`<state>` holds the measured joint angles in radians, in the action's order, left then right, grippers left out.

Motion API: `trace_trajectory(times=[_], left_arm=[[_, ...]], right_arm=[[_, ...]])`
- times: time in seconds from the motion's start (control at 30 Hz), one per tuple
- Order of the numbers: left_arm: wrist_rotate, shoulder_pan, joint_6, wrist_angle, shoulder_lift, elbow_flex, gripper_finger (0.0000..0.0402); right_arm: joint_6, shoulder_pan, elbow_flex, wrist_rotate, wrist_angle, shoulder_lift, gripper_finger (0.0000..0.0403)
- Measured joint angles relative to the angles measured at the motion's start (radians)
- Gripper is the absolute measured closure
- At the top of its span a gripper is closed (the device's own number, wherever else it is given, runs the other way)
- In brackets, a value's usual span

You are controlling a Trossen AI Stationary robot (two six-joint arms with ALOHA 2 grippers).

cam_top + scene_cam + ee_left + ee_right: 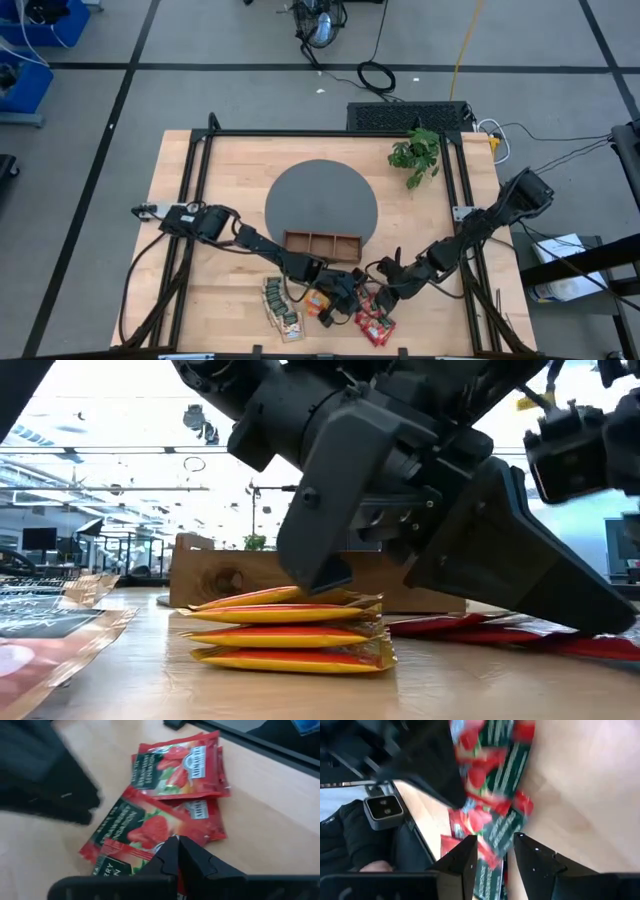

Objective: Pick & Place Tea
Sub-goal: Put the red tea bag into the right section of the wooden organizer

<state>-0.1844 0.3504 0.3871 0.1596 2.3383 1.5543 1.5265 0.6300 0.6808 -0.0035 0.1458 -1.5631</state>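
Down at the near edge of the table (200,160), both claws crowd the same heap of red tea sachets (375,325), and the coming move looks to turn on which one owns it. From the left wrist view the left claw (178,851) has its dark fingers pinched to a point right at the lower edge of the red pile, on or just over a sachet; whether it truly grips one cannot be told. The right claw (492,851) hangs directly above the same heap with its fingers parted, a red sachet showing in the gap beneath them but nothing clamped. The sachets are flat, glossy foil rectangles printed with strawberries and dark green panels, fanned and overlapping at differing angles, so no single long axis rules the pile. Beside them sits a squared stack of orange-yellow sachets (290,632), crimped at the ends, and further left on the table the dark green sachets (282,305) lie loosely spread. The wooden three-compartment tray (322,244) waits just beyond, on the rim of a round grey mat (320,195), none of the tea visibly in it.
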Motion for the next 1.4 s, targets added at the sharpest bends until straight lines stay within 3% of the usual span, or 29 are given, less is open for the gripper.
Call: trace_trajectory(times=[0.2, 0.4, 0.63, 0.9, 1.23, 1.4], left_arm=[[0.000, -0.003, -0.004, 0.000, 0.000, 0.000, 0.0395], [-0.003, -0.003, -0.005, 0.033, 0.020, 0.000, 0.0380], [-0.025, -0.008, -0.031, 0.111, 0.063, 0.002, 0.0397], [-0.029, -0.022, -0.056, 0.109, 0.063, 0.002, 0.0392], [-0.018, -0.023, -0.068, 0.097, 0.064, 0.001, 0.0383], [-0.019, -0.024, -0.068, 0.093, 0.064, 0.001, 0.0397]], right_arm=[[0.033, 0.000, 0.000, -0.025, -0.086, -0.003, 0.0280], [0.036, -0.001, 0.000, -0.026, -0.031, -0.018, 0.0280], [0.051, -0.016, 0.002, -0.079, 0.084, -0.108, 0.0280], [0.032, -0.022, 0.003, -0.080, 0.082, -0.112, 0.0282], [0.082, -0.029, 0.001, -0.134, -0.068, -0.055, 0.0311], [0.111, -0.029, 0.001, -0.151, -0.127, -0.035, 0.0314]])
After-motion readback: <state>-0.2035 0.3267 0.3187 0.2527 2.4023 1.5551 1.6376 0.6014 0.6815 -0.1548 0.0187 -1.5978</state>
